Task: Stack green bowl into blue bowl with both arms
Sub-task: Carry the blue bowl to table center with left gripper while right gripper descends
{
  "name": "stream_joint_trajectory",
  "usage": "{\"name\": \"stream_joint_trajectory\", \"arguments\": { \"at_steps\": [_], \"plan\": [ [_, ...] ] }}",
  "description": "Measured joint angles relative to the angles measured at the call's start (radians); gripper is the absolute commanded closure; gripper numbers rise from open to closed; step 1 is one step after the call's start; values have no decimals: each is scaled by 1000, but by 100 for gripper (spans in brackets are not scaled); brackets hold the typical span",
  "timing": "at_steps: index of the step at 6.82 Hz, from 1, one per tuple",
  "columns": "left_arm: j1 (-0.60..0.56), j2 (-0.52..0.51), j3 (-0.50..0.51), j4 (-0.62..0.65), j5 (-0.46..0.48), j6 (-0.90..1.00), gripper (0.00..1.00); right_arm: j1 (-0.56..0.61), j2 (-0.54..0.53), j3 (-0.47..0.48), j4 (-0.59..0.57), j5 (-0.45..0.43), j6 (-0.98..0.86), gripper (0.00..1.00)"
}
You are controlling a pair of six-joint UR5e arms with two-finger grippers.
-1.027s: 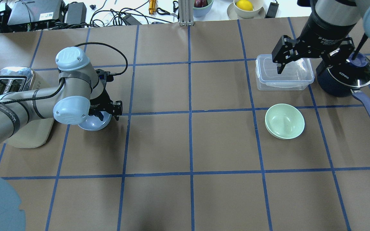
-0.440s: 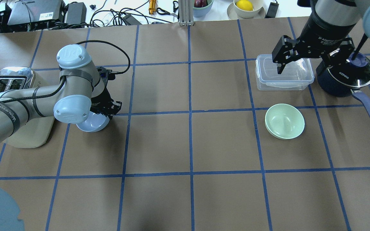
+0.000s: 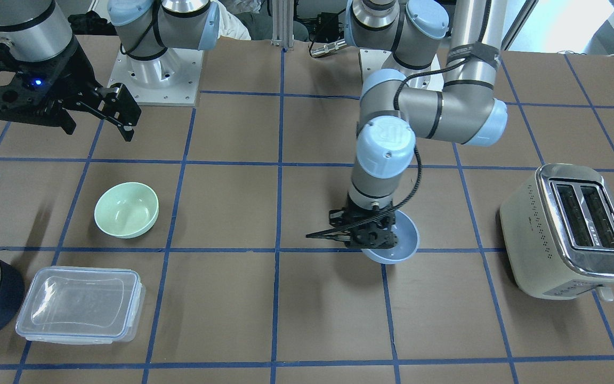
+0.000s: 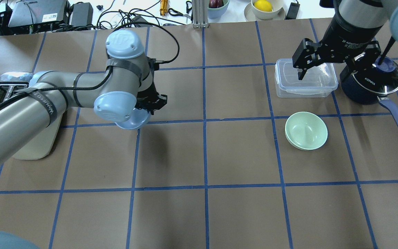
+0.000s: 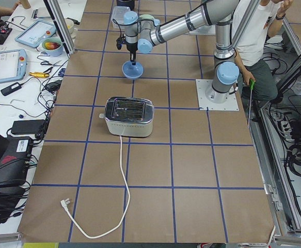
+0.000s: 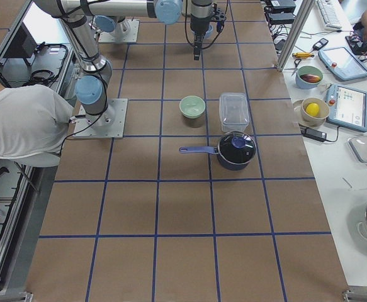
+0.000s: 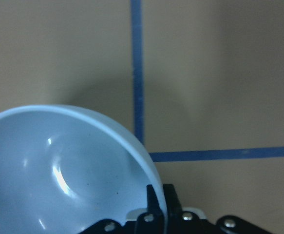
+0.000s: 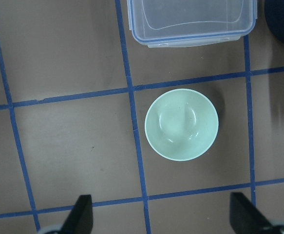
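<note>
The blue bowl (image 4: pixel 134 120) hangs above the table left of centre, with its shadow on the paper below. My left gripper (image 4: pixel 151 102) is shut on its rim. In the left wrist view the rim (image 7: pixel 59 165) sits between my fingers (image 7: pixel 155 202). The bowl also shows in the front view (image 3: pixel 398 240). The green bowl (image 4: pixel 306 130) sits upright and empty on the table at the right, and shows in the right wrist view (image 8: pixel 181 124). My right gripper (image 4: pixel 323 74) is open and empty, high above and beyond the green bowl.
A clear lidded container (image 4: pixel 306 86) and a dark navy saucepan (image 4: pixel 365 90) with a glass lid stand just beyond the green bowl. A toaster (image 3: pixel 568 229) stands at the far left, partly under my left arm.
My left arm has lifted the blue bowl and carried it right and away from the robot, off its spot next to the toaster. The right arm and green bowl have not moved.
</note>
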Motion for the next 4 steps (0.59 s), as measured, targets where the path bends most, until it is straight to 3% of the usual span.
{"name": "stream_joint_trajectory", "arguments": {
  "at_steps": [2,4],
  "plan": [
    [-164,-81,138,-23,-51,-278,100,1,5,-8,6,-11,2,0],
    [-227,-135,175,-8,-61,-390,100,3,13,-36,24,-25,9,0]
  ]
}}
